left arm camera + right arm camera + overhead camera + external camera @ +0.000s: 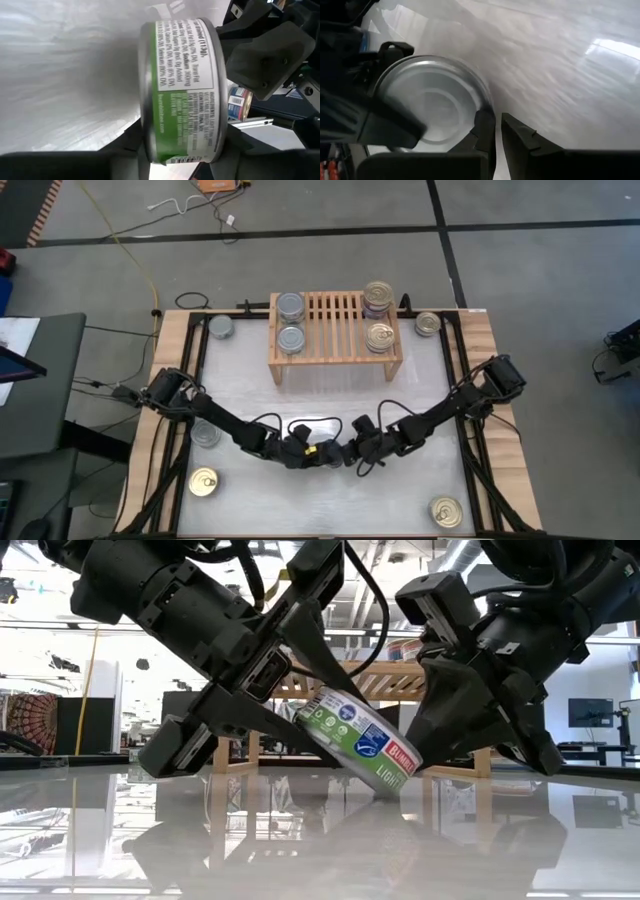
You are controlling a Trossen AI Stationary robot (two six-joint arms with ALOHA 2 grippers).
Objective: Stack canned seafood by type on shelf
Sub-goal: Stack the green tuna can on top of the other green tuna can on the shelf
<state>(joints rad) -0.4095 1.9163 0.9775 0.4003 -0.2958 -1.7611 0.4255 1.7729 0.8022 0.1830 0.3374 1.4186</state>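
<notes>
1. Low view alone shows the left tool clamping a tilted green-label tin, lower rim on the tabletop, before the shelf.
2. Right tool nearly closed, empty, beside it.
3. High view: tins at four spots on the shelf, five loose.

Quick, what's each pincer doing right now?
Left pincer: closed on the green tin, tilted above the table.
Right pincer: nearly shut, holding nothing, right beside that tin.

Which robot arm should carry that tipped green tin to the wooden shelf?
Probably the left. The left gripper clamps the tilted green-labelled round metal tin, while the right gripper only nudges its edge, fingers nearly together. The light-wood slatted shelf lies straight ahead.
</notes>
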